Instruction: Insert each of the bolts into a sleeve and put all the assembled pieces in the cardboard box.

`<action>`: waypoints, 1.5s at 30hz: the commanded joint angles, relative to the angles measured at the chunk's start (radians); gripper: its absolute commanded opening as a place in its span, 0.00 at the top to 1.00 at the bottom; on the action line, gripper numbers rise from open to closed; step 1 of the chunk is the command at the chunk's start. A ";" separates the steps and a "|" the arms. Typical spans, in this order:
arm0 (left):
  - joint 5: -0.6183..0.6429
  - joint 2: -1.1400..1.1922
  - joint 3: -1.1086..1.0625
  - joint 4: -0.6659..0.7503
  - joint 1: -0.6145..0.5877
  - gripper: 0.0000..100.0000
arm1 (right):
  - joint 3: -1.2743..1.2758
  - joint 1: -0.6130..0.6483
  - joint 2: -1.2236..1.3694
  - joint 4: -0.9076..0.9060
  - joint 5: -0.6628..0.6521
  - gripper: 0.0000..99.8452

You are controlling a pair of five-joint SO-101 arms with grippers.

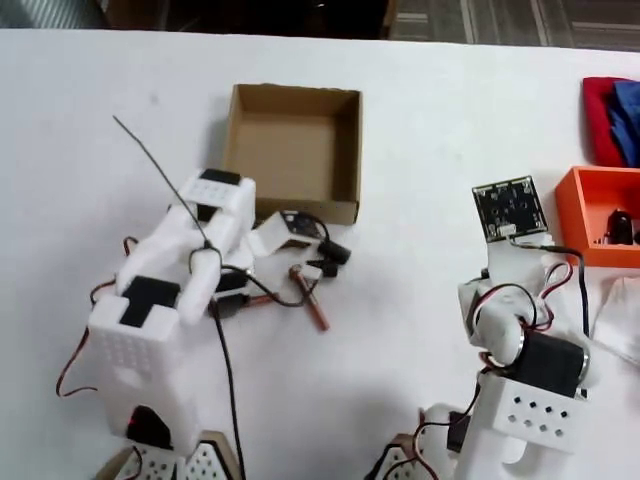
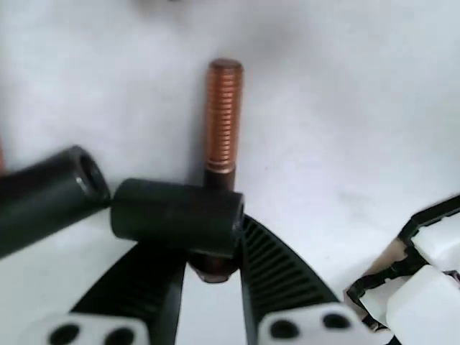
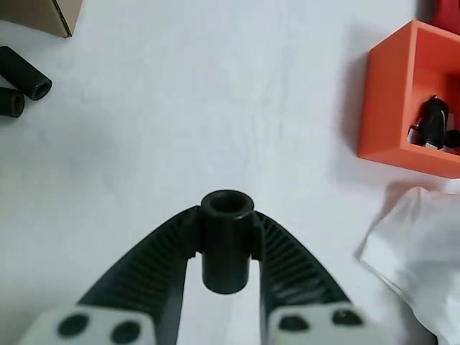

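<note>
The left tool (image 2: 212, 241) seems to pinch the copper bolt (image 2: 223, 115) by its head. The bolt's axis runs 11-to-5 o'clock on the worktop (image 1: 420, 150). At 3 o'clock, the right tool (image 3: 226, 215) pinches a sleeve (image 3: 227, 251).

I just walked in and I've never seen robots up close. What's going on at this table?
Two robot arms are working on putting bolts into sleeves. The left gripper looks closed on the head end of a copper bolt that lies on the table. A loose black sleeve lies crosswise over the bolt, with a second sleeve beside it. The right gripper holds an upright sleeve. No assembled piece is in the cardboard box yet.
</note>
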State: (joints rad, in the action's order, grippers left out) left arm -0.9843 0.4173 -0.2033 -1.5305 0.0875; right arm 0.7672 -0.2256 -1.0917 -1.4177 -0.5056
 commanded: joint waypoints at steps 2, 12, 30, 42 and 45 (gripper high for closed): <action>-0.009 -0.121 0.010 -0.021 0.061 0.98 | -0.044 0.002 -0.028 0.021 -0.006 0.98; -0.011 -0.222 0.012 -0.176 0.129 0.98 | -0.044 0.002 -0.028 0.021 -0.006 0.98; -0.666 -0.313 0.021 -0.049 -0.328 0.98 | -0.044 0.004 -0.028 0.047 -0.006 0.98; -0.667 -0.009 0.154 0.172 -0.446 0.98 | -0.044 0.004 -0.028 0.050 -0.006 0.98; -0.666 0.025 0.191 0.172 -0.450 0.97 | -0.044 0.004 -0.028 0.050 -0.006 0.98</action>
State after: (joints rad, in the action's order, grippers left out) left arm -1.3878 0.4373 -0.0760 -1.3740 -0.3468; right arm 0.7672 -0.2256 -1.0917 -1.3886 -0.5056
